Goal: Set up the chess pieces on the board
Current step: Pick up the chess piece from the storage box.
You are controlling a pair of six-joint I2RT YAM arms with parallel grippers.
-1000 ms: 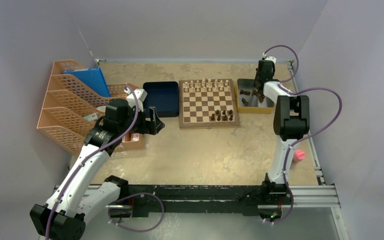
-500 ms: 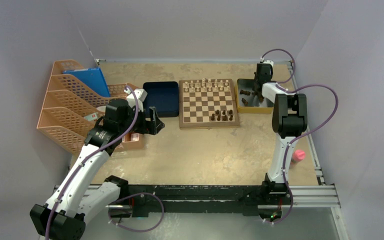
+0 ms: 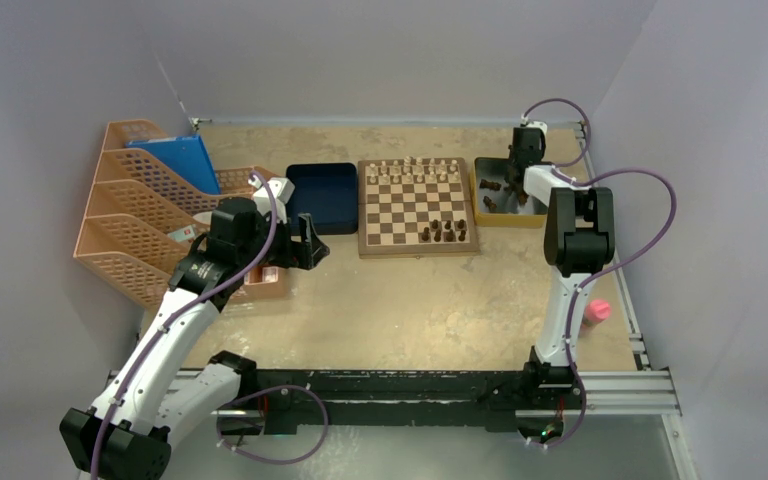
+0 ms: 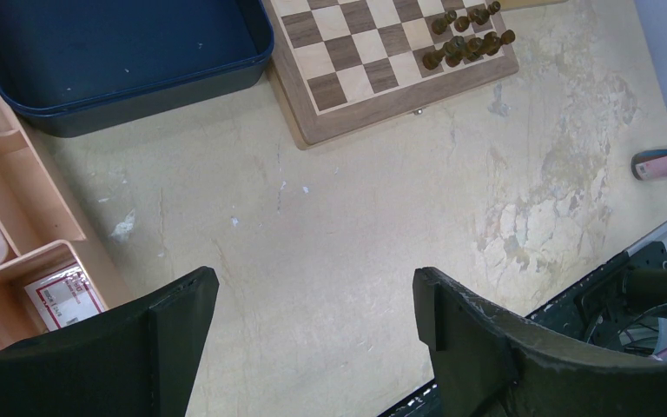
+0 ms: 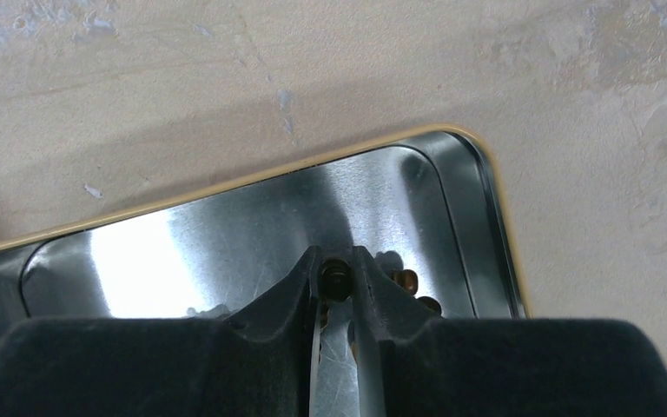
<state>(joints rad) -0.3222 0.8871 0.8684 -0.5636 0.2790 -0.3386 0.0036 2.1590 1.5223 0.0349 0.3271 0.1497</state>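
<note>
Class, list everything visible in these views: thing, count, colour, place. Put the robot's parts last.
Board: one, brown chequered, far centre.
Silver tray: one, yellow-rimmed, right of board.
Blue tray: one, dark blue, left of board.
Light pieces: two rows, pale, board's far edge.
Dark pieces: about eight, dark brown, board's near right; more in silver tray.
File racks: several, orange, far left.
Folder: one, blue, in a rack.
Plastic box: one, light orange, beside racks.
Pink object: one, near right.
Left gripper: black, open, over table.
Right gripper: black, shut on one dark piece in silver tray.
</note>
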